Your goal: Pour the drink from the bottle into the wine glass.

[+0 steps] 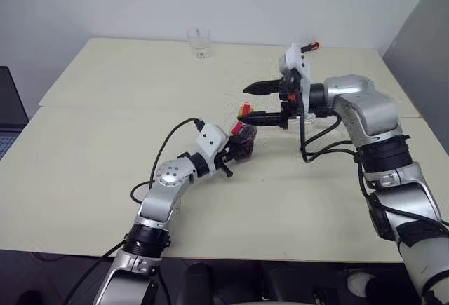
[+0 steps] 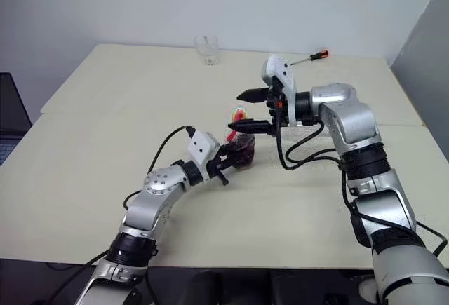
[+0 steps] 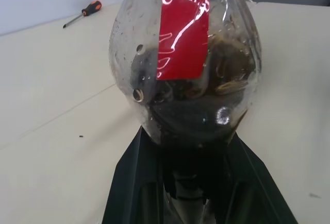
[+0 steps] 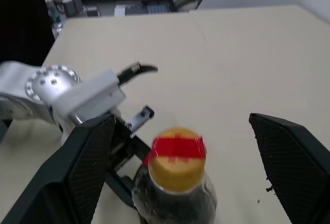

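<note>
Uncapping seems in hand: the left pincer grips the bottle on the table while the right pincer gapes empty at its cap, which must come off before pouring.

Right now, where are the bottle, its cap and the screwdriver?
bottle (image 3: pixel 185 100), left wrist view, on its round clear body.
cap (image 4: pixel 177 166), right wrist view, on its yellow top.
screwdriver (image 2: pixel 320 55), right eye view, on its orange handle.
</note>
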You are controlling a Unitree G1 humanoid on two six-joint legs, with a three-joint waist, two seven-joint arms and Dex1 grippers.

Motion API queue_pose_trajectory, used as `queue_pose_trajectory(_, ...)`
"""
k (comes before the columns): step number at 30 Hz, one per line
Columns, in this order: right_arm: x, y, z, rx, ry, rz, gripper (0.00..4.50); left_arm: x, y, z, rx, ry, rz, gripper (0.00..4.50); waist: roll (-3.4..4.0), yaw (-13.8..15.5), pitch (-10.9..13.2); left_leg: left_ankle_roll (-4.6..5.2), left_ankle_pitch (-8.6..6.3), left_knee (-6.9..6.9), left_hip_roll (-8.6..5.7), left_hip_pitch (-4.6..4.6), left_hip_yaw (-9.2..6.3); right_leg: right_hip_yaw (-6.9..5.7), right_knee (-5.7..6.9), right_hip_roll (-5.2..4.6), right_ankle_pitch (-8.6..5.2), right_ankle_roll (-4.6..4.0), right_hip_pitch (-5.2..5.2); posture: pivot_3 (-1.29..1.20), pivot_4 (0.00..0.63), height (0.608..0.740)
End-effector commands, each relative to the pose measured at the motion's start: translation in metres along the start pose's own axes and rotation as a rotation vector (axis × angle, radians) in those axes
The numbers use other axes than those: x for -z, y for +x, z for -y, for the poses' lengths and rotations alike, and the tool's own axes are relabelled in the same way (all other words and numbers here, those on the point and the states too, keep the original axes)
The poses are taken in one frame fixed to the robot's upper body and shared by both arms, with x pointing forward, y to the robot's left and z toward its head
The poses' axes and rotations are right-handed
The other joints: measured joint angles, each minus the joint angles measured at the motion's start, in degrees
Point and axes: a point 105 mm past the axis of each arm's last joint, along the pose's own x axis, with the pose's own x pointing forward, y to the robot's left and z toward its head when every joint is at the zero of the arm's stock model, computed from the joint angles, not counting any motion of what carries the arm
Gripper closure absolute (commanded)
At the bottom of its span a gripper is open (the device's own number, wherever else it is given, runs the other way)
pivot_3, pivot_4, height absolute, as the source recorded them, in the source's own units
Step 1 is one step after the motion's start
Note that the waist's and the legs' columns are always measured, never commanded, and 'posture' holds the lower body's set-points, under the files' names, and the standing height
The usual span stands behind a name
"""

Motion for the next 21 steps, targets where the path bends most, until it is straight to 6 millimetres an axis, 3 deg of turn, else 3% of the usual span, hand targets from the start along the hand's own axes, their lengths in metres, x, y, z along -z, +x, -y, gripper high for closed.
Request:
queue_pose_trajectory(1, -0.028, -0.011, 0.000, 0.115, 0.023, 0.146, 0.00, -0.022, 0.003, -0.001, 0.001, 0.053, 0.078, 3.76, 0.00, 0.0, 0.0, 0.00, 0.00, 0.01, -0.01, 0.00, 0.00, 0.01, 0.00, -0.01, 0.00, 0.00, 0.00, 0.00, 0.150, 0.740)
queue_pose_trajectory(5, -0.031, -0.006, -0.013, 0.243, 0.083, 0.196, 0.00, -0.022, 0.002, -0.003, -0.014, 0.050, 0.085, 3.76, 0.00, 0.0, 0.0, 0.00, 0.00, 0.01, 0.00, -0.03, 0.02, 0.05, -0.01, -0.04, 0.00, 0.01, 0.00, 0.00, 0.150, 0.740)
queue_pose_trajectory(8, -0.015, 0.003, -0.022, 0.394, 0.116, 0.144, 0.00, -0.024, 0.003, 0.000, -0.011, 0.041, 0.097, 3.76, 0.01, -0.1, 0.0, 0.00, 0.00, 0.01, 0.02, -0.03, -0.02, 0.09, 0.03, -0.03, 0.00, 0.01, -0.01, 0.00, 0.150, 0.740)
queue_pose_trajectory(13, -0.011, 0.007, -0.017, 0.600, 0.199, 0.181, 0.00, -0.023, 0.004, -0.001, -0.015, 0.045, 0.096, 3.76, 0.01, -0.1, 0.0, -0.01, 0.00, 0.10, -0.02, -0.03, -0.02, 0.08, 0.18, -0.02, -0.01, 0.01, -0.05, 0.00, 0.150, 0.740)
queue_pose_trajectory(21, 0.001, 0.014, -0.016, 0.638, 0.226, 0.124, 0.00, -0.024, 0.004, -0.001, -0.016, 0.049, 0.099, 3.76, 0.01, -0.1, 0.0, 0.00, 0.00, 0.17, -0.06, -0.03, 0.02, 0.04, 0.20, 0.00, -0.01, 0.03, -0.05, 0.00, 0.150, 0.740)
